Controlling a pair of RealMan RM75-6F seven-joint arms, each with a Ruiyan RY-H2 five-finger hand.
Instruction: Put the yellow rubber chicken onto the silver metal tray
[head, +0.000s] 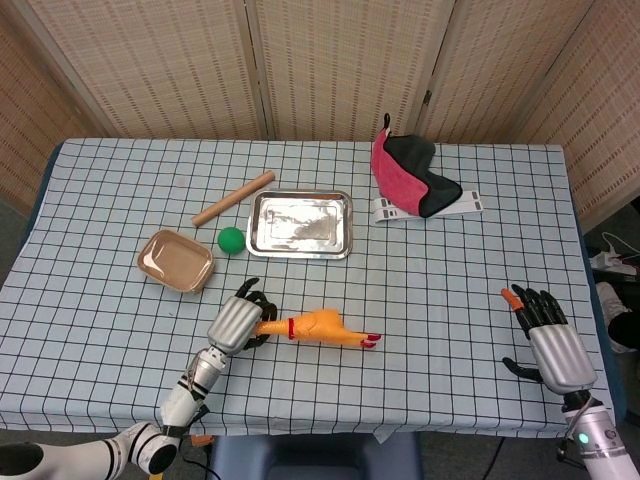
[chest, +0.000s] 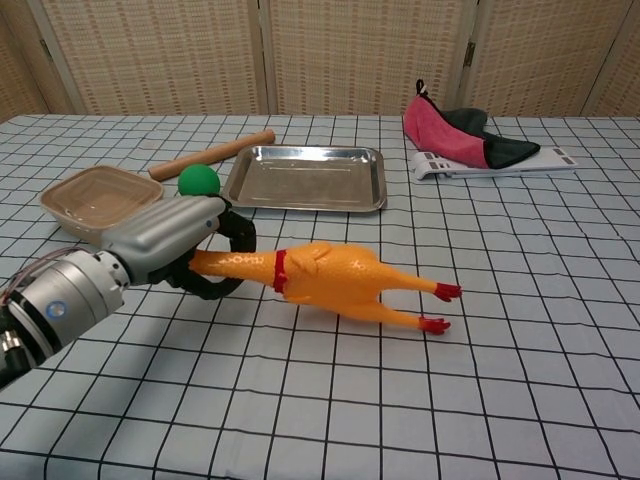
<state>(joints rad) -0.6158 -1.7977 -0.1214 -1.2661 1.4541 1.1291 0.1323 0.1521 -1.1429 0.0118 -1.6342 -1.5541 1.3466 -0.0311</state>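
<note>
One hand busy: my left hand (chest: 185, 250) is clamped on the rubber chicken (chest: 330, 282) by its neck, short of the tray (chest: 305, 178). Right hand (head: 548, 340) idle, fingers apart. Next: lift, carry over the tray, set down.

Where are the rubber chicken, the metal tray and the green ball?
rubber chicken (chest: 325, 278): chest view, on its orange body.
metal tray (head: 299, 224): head view, on its bare shiny floor.
green ball (head: 231, 239): head view, on its middle.

Woven folding screen (head: 340, 65) behind table; checked blue-white tablecloth (head: 450, 300) over it.
</note>
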